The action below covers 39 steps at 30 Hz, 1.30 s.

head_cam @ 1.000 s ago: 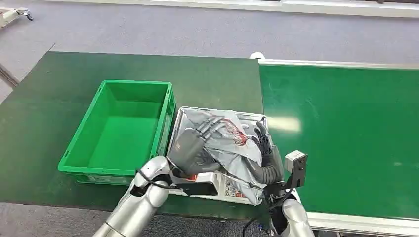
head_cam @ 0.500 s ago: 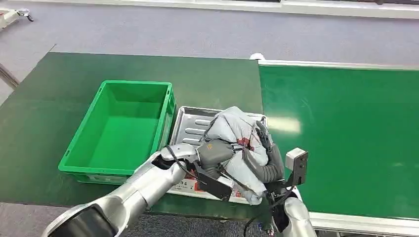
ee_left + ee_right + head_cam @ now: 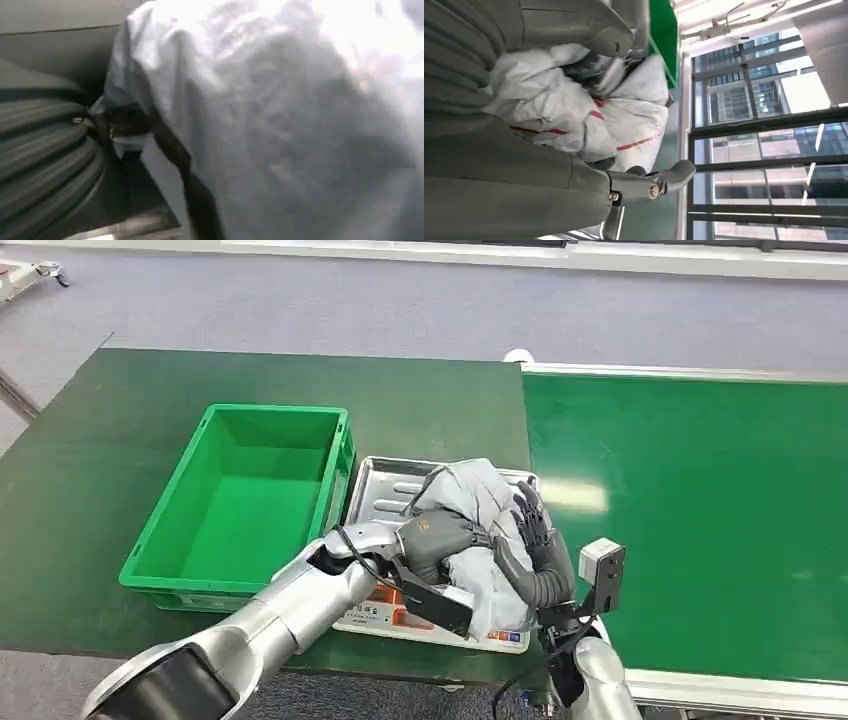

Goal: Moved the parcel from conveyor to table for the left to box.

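Crumpled grey-white plastic parcel bag with red print (image 3: 478,502) resting on flat silver metal scale tray (image 3: 382,480), bunched between both sets of fingers. Left hand (image 3: 438,538) curled around bag's near-left side, fingers (image 3: 470,536) pressed into the plastic and gripping it. Right hand (image 3: 532,540) on opposite side, dark fingers (image 3: 527,515) spread against the bag (holding or merely touching: cannot tell). Empty green rectangular plastic crate (image 3: 245,502) just beyond left hand, apart from bag. Green conveyor belt (image 3: 700,520) beside right hand.
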Tool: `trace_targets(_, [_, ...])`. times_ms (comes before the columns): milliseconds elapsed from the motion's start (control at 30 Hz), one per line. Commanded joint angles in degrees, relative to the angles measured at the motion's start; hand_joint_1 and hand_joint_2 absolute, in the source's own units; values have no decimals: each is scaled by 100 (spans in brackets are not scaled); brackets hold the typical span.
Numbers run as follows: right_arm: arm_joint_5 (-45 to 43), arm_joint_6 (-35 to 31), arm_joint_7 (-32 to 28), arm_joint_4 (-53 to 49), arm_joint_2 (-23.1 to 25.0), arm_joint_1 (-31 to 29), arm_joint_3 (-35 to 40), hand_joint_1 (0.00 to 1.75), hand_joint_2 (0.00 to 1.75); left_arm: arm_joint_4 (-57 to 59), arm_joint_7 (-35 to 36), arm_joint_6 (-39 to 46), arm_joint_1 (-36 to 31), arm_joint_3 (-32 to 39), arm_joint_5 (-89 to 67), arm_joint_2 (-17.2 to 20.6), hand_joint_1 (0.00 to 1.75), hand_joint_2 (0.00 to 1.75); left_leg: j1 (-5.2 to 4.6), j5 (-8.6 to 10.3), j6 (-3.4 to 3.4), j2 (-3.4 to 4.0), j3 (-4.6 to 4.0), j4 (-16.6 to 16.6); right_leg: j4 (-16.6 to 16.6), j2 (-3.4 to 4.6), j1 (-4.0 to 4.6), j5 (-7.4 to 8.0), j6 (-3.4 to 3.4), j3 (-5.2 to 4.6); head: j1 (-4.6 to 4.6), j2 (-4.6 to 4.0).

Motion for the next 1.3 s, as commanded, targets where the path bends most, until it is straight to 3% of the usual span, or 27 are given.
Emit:
trace_targets(33, [-38, 48, 23, 290, -45, -70, -284, 0, 175, -2419, 275, -577, 68, 18, 319, 933, 175, 175, 5, -1, -2, 12, -7, -1, -3, 3, 6, 3, -7, -10, -2, 0])
trace_targets(267, [-92, 46, 90, 174, -18, 1, -433, 0, 175, -2988, 338, -817, 76, 59, 447, 1120, 175, 175, 4, -1, -1, 8, -27, -1, -1, 5, 5, 1, -6, -28, 0, 0])
trace_targets(467, [-22, 60, 202, -19, 44, 225, -602, 0, 175, -2663, 973, -4, -23, 147, -369, 1366, 175, 175, 7, 2, -2, 5, -21, -7, -7, -4, 8, 2, -9, -20, 0, 0])
trace_targets(533, [8, 39, 227, -77, 75, 279, -670, 0, 175, -2190, 1518, 484, 33, 498, -824, 1552, 175, 175, 5, 5, -4, 12, -11, -17, -15, 1, 7, 6, -12, -13, 0, 0])
trace_targets(667, [129, 31, 293, -239, 134, 455, -810, 0, 175, -1414, 1151, 1094, 192, 1623, -1000, 1866, 175, 175, 3, -2, -5, 35, -13, -11, -4, 31, 4, 5, -10, -25, 2, 0])
trace_targets(833, [136, 33, 295, -228, 143, 441, -817, 0, 175, -1541, 1192, 1025, 223, 1673, -1107, 1775, 175, 175, 5, -1, -6, 32, -19, -8, 1, 25, 10, 3, -10, -34, -2, 0])
trace_targets(900, [147, 27, 295, -255, 159, 485, -848, 0, 175, -1630, 1799, 1360, 325, 1875, -1449, 1844, 175, 175, 9, 3, -6, 21, -20, -11, -4, 10, 16, 0, -12, -29, -2, 0])
trace_targets(1000, [217, 5, 296, -484, 184, 740, -933, 0, 175, -1671, 2104, 1926, 822, 2734, -1849, 2184, 175, 175, 7, -2, -8, 35, -14, -16, -1, 34, 7, 0, -13, -28, 0, 0])
trace_targets(1067, [273, -11, 293, -700, 229, 912, -1047, 0, 175, -1594, 1980, 2123, 1069, 3525, -2160, 2154, 175, 175, 7, -5, -10, 50, -11, -16, -1, 48, 6, 1, -14, -27, 2, 0])
trace_targets(1200, [297, 0, 307, -754, 236, 931, -1072, 0, 175, -1581, 1949, 2142, 1068, 3716, -2294, 2069, 175, 175, 11, -16, -24, 60, -5, -16, 1, 50, 10, -2, -19, -33, 0, 0])
trace_targets(1300, [326, -29, 332, -834, 280, 955, -1163, 0, 175, -1617, 2281, 2429, 1234, 4385, -2636, 1979, 175, 175, 9, -15, -23, 56, -10, -12, 3, 48, 15, -6, -22, -37, 0, 0])
